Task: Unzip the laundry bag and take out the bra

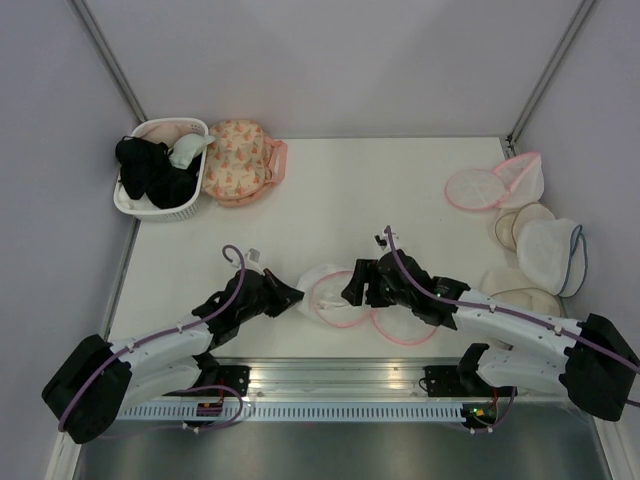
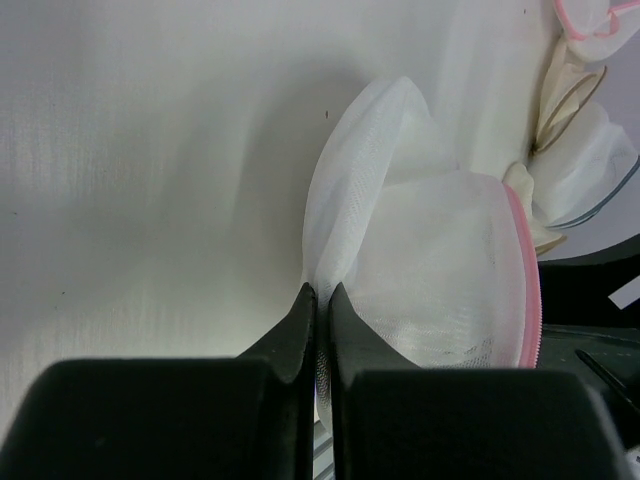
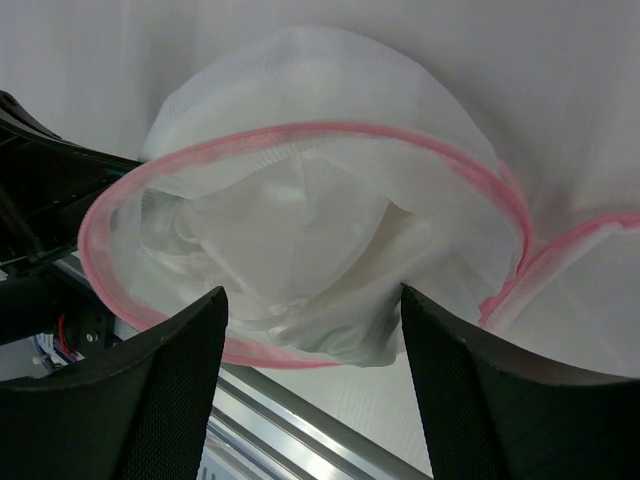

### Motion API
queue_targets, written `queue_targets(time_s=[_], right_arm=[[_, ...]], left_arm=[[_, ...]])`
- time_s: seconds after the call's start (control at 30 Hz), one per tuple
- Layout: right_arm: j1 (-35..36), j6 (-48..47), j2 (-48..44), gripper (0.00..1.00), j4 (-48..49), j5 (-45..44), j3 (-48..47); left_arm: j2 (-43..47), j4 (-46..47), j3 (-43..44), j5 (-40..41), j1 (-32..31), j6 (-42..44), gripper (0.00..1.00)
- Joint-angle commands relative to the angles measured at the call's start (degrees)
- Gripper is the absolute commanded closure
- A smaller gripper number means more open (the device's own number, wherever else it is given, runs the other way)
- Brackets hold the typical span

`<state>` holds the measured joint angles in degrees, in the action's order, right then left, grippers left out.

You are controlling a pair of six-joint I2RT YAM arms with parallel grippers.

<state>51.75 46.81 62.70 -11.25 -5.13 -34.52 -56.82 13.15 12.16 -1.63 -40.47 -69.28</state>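
Note:
The laundry bag (image 1: pixel 330 295) lies near the table's front edge, unzipped, its pink rim (image 3: pixel 300 140) gaping toward the right wrist camera. My left gripper (image 2: pixel 322 292) is shut on a fold of the bag's white mesh (image 2: pixel 430 260) at the bag's left side (image 1: pixel 295 297). The white bra (image 3: pixel 320 260) sits bunched inside the opening, and a limp fold of it hangs out over the rim. My right gripper (image 3: pixel 312 295) is open at the mouth of the bag (image 1: pixel 352 290), one finger on each side of that fold. The right fingertip (image 3: pixel 420 300) touches the fabric.
A white basket (image 1: pixel 128 200) of black garments and a peach floral bag (image 1: pixel 238 160) stand at the back left. More mesh bags (image 1: pixel 495 185) and a white blue-trimmed bag (image 1: pixel 550 255) lie along the right. The metal rail (image 1: pixel 340 375) runs just in front of the bag.

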Motion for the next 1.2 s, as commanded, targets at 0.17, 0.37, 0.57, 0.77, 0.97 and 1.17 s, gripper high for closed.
queue_targets(time_s=[0.17, 0.37, 0.57, 0.77, 0.97, 1.17], right_arm=[[2.2, 0.2, 7.0, 0.28, -3.2, 4.7, -3.6], [3.0, 0.7, 7.6, 0.95, 0.5, 6.5, -3.1], [3.0, -2.9, 3.5, 0.99, -4.4, 7.0, -7.9], [3.1, -8.2, -7.6, 0.99, -10.6, 10.7, -13.6], [2.8, -9.4, -11.9, 1.00, -11.7, 12.1, -15.2], [2.4, -9.5, -12.2, 1.00, -9.0, 17.8, -15.6]], left_arm=[[1.9, 3.4, -1.2, 0.0, 0.3, -2.4, 0.98], [1.1, 4.7, -1.5, -0.7, 0.3, -3.0, 0.98], [2.1, 2.5, -1.4, 0.2, 0.3, -2.8, 0.98], [3.6, 0.5, -1.9, 2.8, 0.4, -2.3, 0.75], [4.1, -3.2, -0.3, 4.4, 0.5, -1.7, 0.00], [10.5, -8.6, 1.8, 6.8, 0.4, -0.2, 0.00]])
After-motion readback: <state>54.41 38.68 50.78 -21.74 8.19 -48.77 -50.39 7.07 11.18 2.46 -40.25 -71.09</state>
